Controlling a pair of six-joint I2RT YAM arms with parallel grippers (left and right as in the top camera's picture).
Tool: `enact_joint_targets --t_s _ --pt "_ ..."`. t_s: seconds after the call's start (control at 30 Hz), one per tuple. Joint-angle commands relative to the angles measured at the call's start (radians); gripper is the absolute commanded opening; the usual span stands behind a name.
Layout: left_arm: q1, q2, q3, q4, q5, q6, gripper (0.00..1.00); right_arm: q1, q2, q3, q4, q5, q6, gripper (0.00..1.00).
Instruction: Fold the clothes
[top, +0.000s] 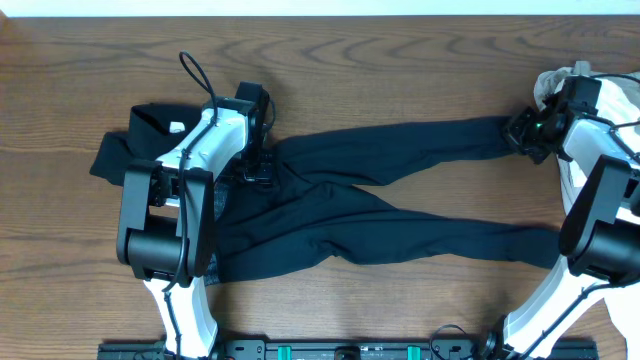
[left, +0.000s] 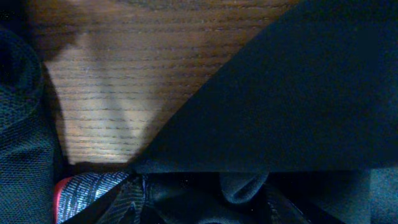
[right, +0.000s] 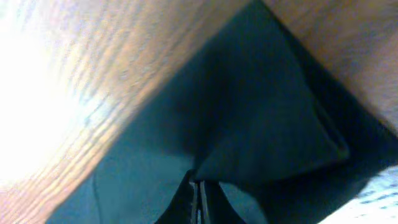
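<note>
The dark navy trousers (top: 380, 215) lie spread across the table, waist at the left and both legs running right. My left gripper (top: 256, 172) is low over the waist area. In the left wrist view its fingers (left: 208, 202) stand apart with a fold of trouser cloth (left: 298, 93) between them, and the orange-red and grey waistband (left: 84, 186) is at the lower left. My right gripper (top: 520, 135) is at the end of the upper leg. Its fingers (right: 199, 194) are shut on the leg's hem (right: 261, 124).
A black shirt (top: 135, 140) with a white label lies crumpled at the far left, partly under the left arm. White and beige garments (top: 560, 85) lie at the far right under the right arm. Bare wooden table (top: 400, 70) runs behind the trousers.
</note>
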Motion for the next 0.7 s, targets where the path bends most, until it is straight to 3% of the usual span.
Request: enact_joint_targets --t_s 0.0,0.2,0.37,0.43,0.57,0.63,0.67 --pt "0.002 -0.005 -0.017 -0.005 -0.018 -0.002 0.61 -0.041 0.008 0.015 0.024 -0.113 0.022 0.01" --pt "0.002 -0.005 -0.017 0.001 -0.018 -0.002 0.61 -0.077 0.008 0.015 0.151 -0.223 0.096 0.01" --pt "0.002 -0.005 -0.017 0.002 -0.018 -0.002 0.61 -0.071 0.008 0.015 0.253 -0.205 0.134 0.02" --pt "0.002 -0.005 -0.017 0.001 -0.018 -0.002 0.61 -0.066 0.008 0.015 0.277 -0.183 0.134 0.10" --pt "0.002 -0.005 -0.017 0.001 -0.018 -0.002 0.61 -0.049 0.008 0.015 0.305 -0.111 0.133 0.16" --pt "0.002 -0.005 -0.017 0.001 -0.018 -0.002 0.61 -0.040 0.008 0.015 0.330 -0.087 0.128 0.33" --pt "0.002 -0.005 -0.017 0.000 -0.018 -0.002 0.61 -0.039 0.008 0.015 0.343 -0.086 0.109 0.35"
